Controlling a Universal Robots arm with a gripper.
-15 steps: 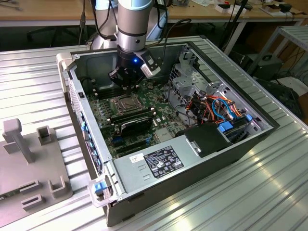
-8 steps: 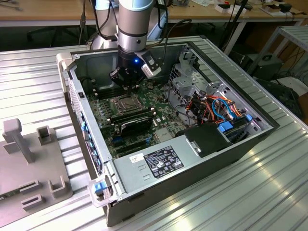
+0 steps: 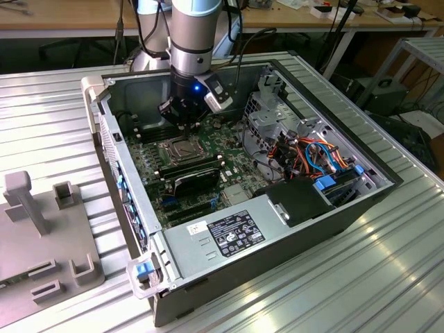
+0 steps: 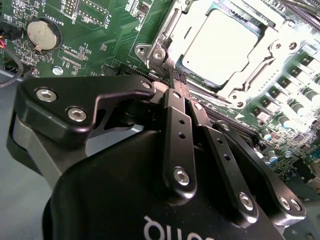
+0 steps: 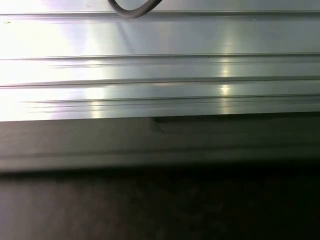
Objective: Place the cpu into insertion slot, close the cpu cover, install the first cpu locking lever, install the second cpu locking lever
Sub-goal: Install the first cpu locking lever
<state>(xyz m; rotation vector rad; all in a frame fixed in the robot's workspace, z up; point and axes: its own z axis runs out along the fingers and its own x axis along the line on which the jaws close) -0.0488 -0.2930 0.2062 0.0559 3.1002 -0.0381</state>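
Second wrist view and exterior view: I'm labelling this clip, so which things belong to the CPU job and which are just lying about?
Job in hand: cpu; cpu cover; insertion slot; gripper.

Lying about: coin battery; power supply; coloured cables; grey fixture.

One robot arm (image 3: 191, 35). One gripper (image 4: 178, 84), two fingers (image 4: 175, 120). One open computer case (image 3: 347, 208). One green circuit board (image 4: 100, 45). One square chip (image 4: 220, 47). One metal cover frame (image 4: 265, 60). One coin battery (image 4: 43, 33). One power supply (image 3: 232, 234).
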